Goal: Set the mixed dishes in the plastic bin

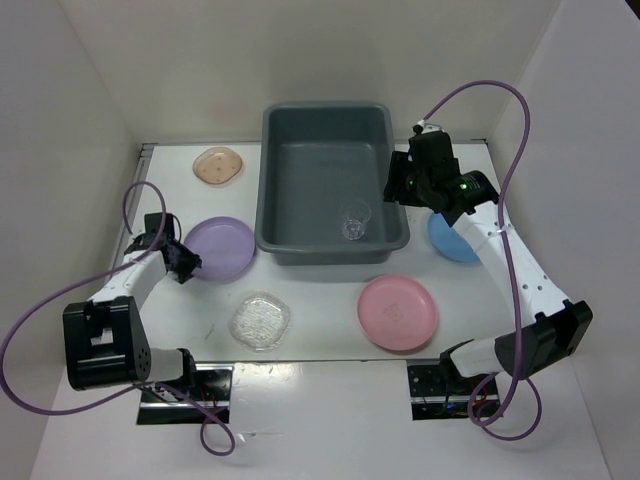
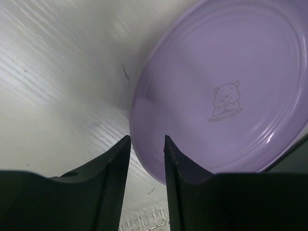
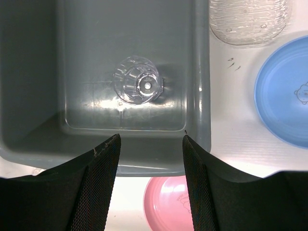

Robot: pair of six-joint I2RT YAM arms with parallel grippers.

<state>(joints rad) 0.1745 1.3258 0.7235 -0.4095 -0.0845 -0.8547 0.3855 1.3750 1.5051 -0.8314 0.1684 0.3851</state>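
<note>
Left wrist: my left hand (image 2: 147, 138) narrowly open, empty; lilac plate (image 2: 221, 91) just ahead, rim near fingertips. Right hand (image 3: 151, 137) partly open, empty, over bin (image 3: 202, 86).

Right hand (image 3: 151, 139) over plastic bin (image 3: 202, 72), fingers apart, nothing between them.
Contents: one clear cup (image 3: 136, 80) on the bin floor, viewed end-on. Outside, on the white worktop (image 3: 240, 139): clear textured dish (image 3: 250, 19), blue plate (image 3: 284, 91), and pink plate (image 3: 168, 202) partly hidden by the fingers.
</note>
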